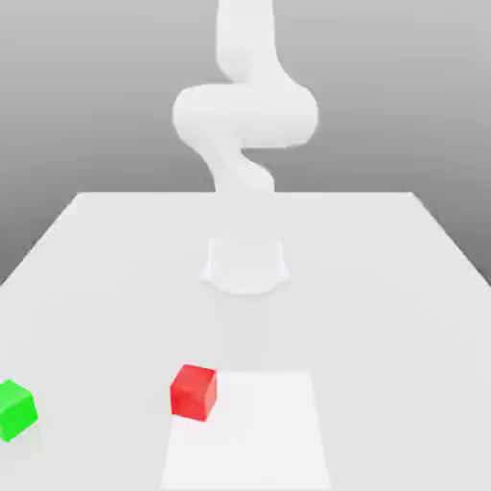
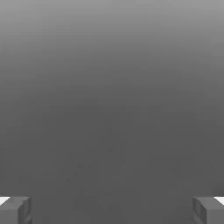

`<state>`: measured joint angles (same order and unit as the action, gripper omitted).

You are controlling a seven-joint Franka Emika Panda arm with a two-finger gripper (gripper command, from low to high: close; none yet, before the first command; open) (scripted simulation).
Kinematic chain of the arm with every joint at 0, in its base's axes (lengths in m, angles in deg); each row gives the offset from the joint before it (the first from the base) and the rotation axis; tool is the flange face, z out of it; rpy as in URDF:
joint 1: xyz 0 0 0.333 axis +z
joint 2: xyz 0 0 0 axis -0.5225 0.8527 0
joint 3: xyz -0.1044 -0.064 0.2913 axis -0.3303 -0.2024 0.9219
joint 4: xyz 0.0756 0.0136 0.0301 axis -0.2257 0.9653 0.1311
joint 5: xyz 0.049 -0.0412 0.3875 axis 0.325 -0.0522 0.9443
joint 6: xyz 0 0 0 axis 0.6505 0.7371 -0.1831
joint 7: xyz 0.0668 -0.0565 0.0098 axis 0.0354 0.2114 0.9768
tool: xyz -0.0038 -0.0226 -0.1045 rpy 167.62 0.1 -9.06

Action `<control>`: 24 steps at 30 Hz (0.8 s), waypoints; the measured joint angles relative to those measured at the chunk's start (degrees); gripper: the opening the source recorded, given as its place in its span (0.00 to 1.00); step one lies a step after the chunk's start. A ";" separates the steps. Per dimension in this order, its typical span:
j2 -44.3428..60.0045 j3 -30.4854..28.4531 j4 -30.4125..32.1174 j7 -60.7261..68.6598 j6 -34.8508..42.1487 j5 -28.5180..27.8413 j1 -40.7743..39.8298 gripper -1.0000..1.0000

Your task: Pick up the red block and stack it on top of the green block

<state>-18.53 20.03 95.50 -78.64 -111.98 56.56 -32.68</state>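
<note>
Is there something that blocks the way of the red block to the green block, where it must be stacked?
Nothing visible stands between the red block and the green block; between them I see only bare table.

A pale, almost white table [image 1: 374, 316] spreads across the exterior view, its far edge straight and level, its sides running outward toward the camera. A brighter white panel [image 1: 254, 446] with straight edges lies on the near part of its top, around the middle. Behind the table, the plain backdrop [image 1: 384, 105] is grey, light at the top and darkening downward to the table's far edge. The light is even and soft, and the tabletop looks nearly uniform. The hand view has a smooth grey gradient, lighter along one edge.
</note>
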 joint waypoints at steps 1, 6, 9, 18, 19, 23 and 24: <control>2.22 0.07 1.42 -0.50 -1.38 -0.34 -0.55 0.50; 12.92 -0.02 8.19 -2.75 -8.01 -1.76 -3.05 0.50; 19.28 -0.56 12.21 -3.96 -11.94 -2.43 -4.26 0.50; 38.49 -2.85 24.40 -4.61 -23.99 -0.29 -7.01 0.50; 40.55 -3.11 24.97 -4.34 -25.47 0.31 -6.76 0.50; 48.82 -2.42 24.61 -3.25 -32.36 2.03 -7.21 0.50; 50.89 -2.07 24.34 -3.02 -34.12 2.34 -7.50 0.50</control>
<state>32.36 17.96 119.84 -81.66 -146.10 58.91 -40.18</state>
